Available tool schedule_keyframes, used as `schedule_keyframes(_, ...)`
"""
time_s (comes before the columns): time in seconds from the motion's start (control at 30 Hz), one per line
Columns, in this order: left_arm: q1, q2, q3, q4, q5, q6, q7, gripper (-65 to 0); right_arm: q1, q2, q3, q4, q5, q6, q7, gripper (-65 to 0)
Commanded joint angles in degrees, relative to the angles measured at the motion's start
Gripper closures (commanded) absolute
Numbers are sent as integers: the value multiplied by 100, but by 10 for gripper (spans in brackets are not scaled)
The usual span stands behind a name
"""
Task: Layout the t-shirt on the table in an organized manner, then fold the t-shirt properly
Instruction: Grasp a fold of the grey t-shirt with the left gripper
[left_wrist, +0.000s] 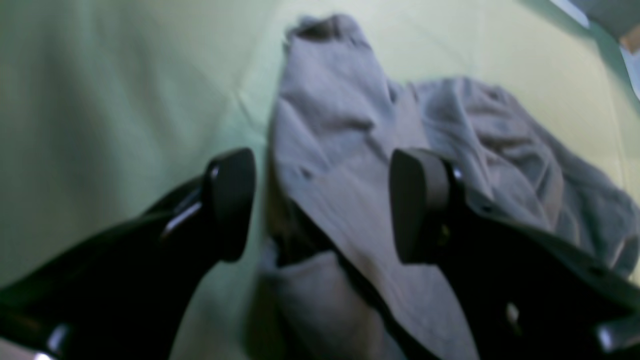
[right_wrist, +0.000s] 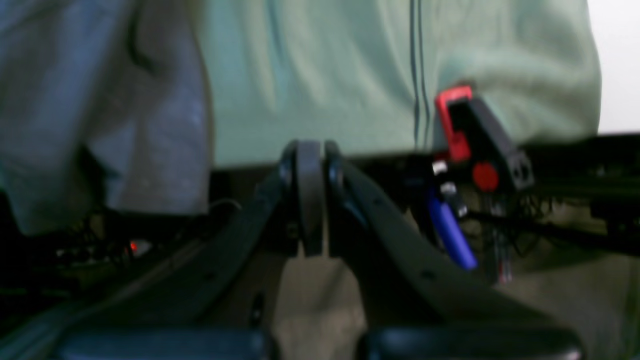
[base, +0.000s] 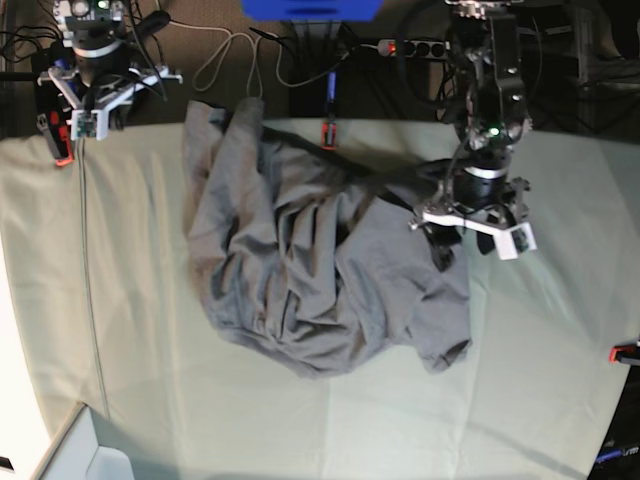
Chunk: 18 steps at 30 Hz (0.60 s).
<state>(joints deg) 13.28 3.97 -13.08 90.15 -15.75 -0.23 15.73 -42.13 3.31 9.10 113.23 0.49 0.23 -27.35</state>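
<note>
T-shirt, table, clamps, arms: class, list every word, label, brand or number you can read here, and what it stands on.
None can be read.
t-shirt: no print or label shows.
table: plain cloth.
red clamp: blurred, no lettering.

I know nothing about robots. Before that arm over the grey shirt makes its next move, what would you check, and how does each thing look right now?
1. Left gripper fingers spread: ok, wide apart above the cloth.
2. Fabric between those fingers: ok, a ridge of the t-shirt runs through the gap.
3. Shirt already gripped: not ok, the fingers have not closed on it.
4. Shirt laid flat: not ok, it lies crumpled, one end reaching the table's far edge.
5. Right gripper out of the way: ok, shut and empty, off by the table edge near a red clamp.
6. Which part of the shirt lies under the left fingers: cannot tell, too bunched.
</note>
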Motion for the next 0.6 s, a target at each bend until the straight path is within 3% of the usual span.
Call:
schedule_keyframes(0.0, -49, 3, -6, 36, -12, -17, -135, -412, 24, 34, 26, 66, -1, 17, 76, 0)
schedule_keyframes(0.47, -242, 30, 214, -430, -12, -25, -135, -405, 85, 34, 26, 66, -1, 17, -161, 0)
schedule_keyframes(0.57, -242, 30, 302, -421, -21, -25, -153, -309, 85, 34, 26, 66, -1, 17, -161, 0)
